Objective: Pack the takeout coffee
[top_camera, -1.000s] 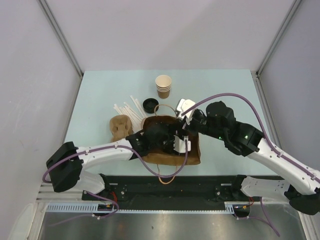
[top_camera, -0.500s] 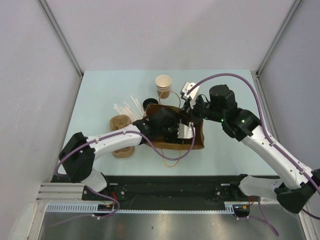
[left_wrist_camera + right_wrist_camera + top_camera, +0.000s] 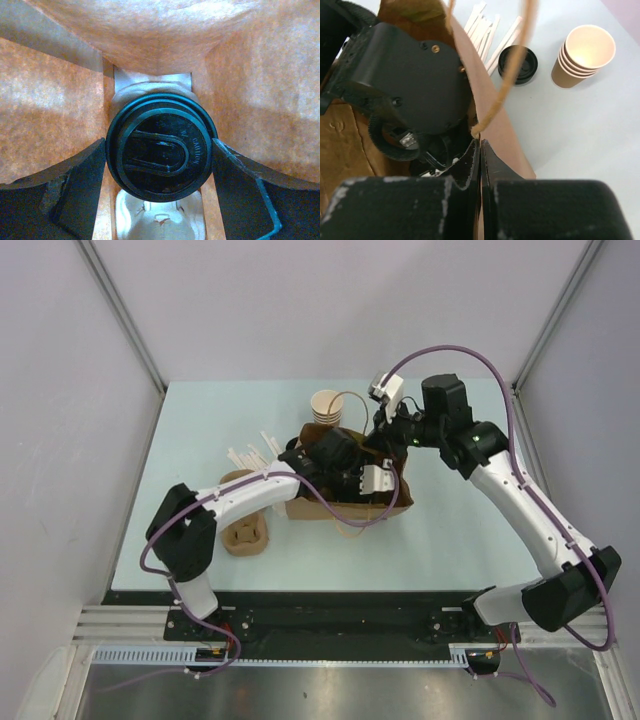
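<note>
- Left gripper [image 3: 159, 146] is reaching down inside the paper bag [image 3: 502, 140]; its fingers [image 3: 80, 190] are pressing both sides of the takeout coffee [image 3: 161, 155], holding it
- Takeout coffee is standing upright, black lid up, low between the bag's brown walls
- Right gripper [image 3: 480, 150] is pinching the bag's rim; jaws are nearly touching, with paper between them
- Stack of lidless cups [image 3: 326, 408] and a loose black lid [image 3: 518, 64] are sitting on the table [image 3: 200, 410] beyond the bag; straws [image 3: 250, 455] are lying to its left

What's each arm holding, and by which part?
Right gripper: jaws shut on the bag rim. Left gripper: jaws flank the lidded cup; grip unclear.
</note>
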`<state>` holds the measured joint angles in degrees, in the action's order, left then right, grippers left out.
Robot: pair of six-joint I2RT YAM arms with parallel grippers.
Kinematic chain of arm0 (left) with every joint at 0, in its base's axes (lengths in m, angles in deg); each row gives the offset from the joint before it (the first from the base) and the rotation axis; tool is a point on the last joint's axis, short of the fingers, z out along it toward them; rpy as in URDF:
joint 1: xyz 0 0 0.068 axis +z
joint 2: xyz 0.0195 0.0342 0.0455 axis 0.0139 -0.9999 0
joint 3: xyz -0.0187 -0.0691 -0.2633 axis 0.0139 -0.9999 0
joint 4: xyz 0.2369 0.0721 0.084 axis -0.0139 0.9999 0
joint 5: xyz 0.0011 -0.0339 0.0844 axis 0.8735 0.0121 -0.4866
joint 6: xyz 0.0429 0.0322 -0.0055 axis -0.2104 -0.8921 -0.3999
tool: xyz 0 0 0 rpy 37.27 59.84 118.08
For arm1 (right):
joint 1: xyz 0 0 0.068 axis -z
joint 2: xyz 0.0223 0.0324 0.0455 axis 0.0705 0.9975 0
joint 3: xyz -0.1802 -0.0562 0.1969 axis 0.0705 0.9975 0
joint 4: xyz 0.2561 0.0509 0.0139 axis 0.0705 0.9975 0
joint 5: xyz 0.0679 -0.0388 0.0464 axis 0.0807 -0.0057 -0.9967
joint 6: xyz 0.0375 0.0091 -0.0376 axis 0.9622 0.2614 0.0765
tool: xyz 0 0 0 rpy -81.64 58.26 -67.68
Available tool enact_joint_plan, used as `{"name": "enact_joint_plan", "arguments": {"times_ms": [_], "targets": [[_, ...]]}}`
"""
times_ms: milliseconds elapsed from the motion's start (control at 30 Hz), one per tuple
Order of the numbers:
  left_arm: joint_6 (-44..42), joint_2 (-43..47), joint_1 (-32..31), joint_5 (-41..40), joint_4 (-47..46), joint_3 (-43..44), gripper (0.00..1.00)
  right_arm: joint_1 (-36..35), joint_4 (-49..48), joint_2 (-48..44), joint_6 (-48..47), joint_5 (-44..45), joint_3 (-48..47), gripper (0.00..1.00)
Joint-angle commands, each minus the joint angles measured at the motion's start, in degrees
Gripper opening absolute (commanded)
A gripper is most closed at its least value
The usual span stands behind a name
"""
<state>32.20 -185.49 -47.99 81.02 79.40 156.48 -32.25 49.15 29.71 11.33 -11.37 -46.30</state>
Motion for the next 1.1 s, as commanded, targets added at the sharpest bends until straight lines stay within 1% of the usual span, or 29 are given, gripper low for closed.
{"name": "enact_joint_plan", "arguments": {"times_ms": [0, 233, 533, 867, 900, 1000, 1033, 1067], "targets": [[-0.4, -5.34, 2.46, 4.5, 9.19, 3.79, 0.17, 1.4, 4.41, 3.51, 1.91, -4.87, -3.68, 0.0], [-1.19, -9.57, 3.87, 5.2, 11.74, 6.79, 0.13, 4.56, 5.81, 9.04, 3.67, -7.33, -7.81, 0.0], [-1.28, -14.05, 5.45, 6.79, 13.49, 8.89, 0.11, 7.2, 7.57, 14.5, 3.67, -9.88, -12.03, 0.0], [-1.81, -16.42, 6.15, 7.75, 14.2, 8.02, 0.11, 8.87, 8.36, 18.02, 3.67, -11.29, -14.41, 0.0], [-1.81, -16.34, 6.24, 7.84, 14.29, 7.84, 0.12, 8.78, 8.54, 18.2, 3.58, -11.29, -14.84, 0.0], [-1.55, -15.46, 6.77, 8.02, 14.2, 7.67, 0.23, 8.78, 9.15, 18.64, 3.32, -11.2, -15.63, 0.0], [-1.2, -15.02, 6.77, 8.1, 14.2, 7.75, 0.29, 8.78, 9.33, 18.73, 3.32, -11.2, -15.9, 0.0], [-1.02, -14.41, 6.86, 8.11, 14.11, 7.84, 0.33, 8.87, 9.59, 18.9, 3.32, -11.12, -16.16, 0.0]]}}
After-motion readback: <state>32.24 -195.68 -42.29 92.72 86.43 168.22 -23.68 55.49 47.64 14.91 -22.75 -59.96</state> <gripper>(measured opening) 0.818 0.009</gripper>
